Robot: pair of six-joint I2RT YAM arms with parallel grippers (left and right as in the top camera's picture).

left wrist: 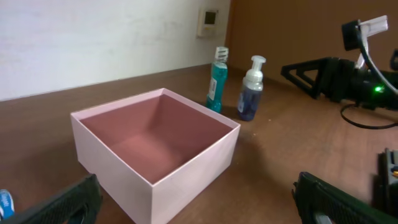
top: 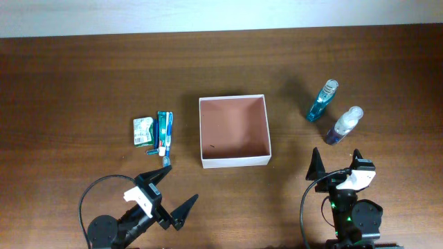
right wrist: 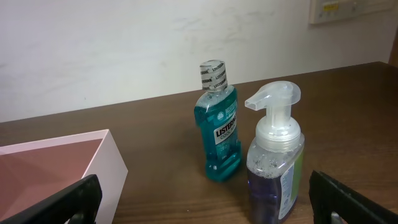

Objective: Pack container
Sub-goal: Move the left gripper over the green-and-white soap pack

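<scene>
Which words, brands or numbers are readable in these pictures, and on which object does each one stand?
"LISTERINE": on the label of the teal mouthwash bottle; the smaller print beneath it is blurred.
Label of the foam pump bottle: too small to read.
Green packet and toothbrush pack: print too small to read.
Wall plate: markings blurred.

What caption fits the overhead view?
Lidless container between toothbrush pack, green packet and mouthwash bottle, pump bottle; left gripper and right gripper open, holding nothing.
</scene>
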